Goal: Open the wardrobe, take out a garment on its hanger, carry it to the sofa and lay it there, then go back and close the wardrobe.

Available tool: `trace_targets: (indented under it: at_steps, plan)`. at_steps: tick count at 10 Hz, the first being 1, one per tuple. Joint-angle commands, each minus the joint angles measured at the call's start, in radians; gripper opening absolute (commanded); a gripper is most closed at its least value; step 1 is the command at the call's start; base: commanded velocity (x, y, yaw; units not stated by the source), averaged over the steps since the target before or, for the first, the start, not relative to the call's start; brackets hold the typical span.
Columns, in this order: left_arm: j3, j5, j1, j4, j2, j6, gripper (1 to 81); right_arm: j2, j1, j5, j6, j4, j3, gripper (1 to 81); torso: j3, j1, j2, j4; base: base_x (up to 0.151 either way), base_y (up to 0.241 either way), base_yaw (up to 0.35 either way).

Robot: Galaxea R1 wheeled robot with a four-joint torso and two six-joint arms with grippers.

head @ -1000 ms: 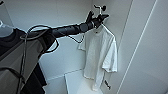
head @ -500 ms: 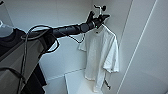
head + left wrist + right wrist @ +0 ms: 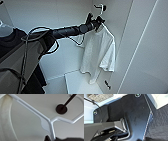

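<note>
Almost no change since one second ago. Left gripper (image 3: 97, 23) remains at neck of thin white plastic hanger (image 3: 106, 28); white short-sleeved T-shirt (image 3: 98, 53) hangs same as before, hook same place near black rod mount (image 3: 103, 7).

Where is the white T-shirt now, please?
In the head view, the T-shirt hangs on its hanger inside the wardrobe, right of centre, with the left hand at the hanger's neck.
</note>
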Motion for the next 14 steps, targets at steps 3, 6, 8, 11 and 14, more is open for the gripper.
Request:
trace_targets:
  at_steps: [3,6,8,11,14]
  plan:
    - [0.031,-0.032,-0.251,0.04,-0.017,0.029,1.0,-0.003,0.036,-0.058,0.005,0.013,0.0,81.1,0.0,0.0,0.0,0.0,0.0,0.0,0.0]
    - [0.051,-0.027,-0.289,0.042,-0.044,0.029,1.0,-0.008,0.031,-0.055,0.006,0.022,0.0,81.1,0.0,0.0,0.0,0.0,0.0,0.0,0.0]
    - [0.062,-0.011,-0.303,0.043,-0.058,0.029,1.0,-0.008,0.031,-0.052,0.006,0.024,0.0,81.1,0.0,0.0,0.0,0.077,0.0,0.0,0.0]
    - [0.065,0.017,-0.303,0.045,-0.066,0.031,1.0,-0.008,0.031,-0.052,0.005,0.024,0.002,81.1,0.0,0.0,0.0,0.138,0.0,0.0,0.0]
    - [0.061,0.057,-0.297,0.08,-0.063,0.031,1.0,-0.008,0.033,-0.051,0.006,0.024,0.0,81.1,0.0,0.0,0.0,0.146,0.0,0.0,0.0]
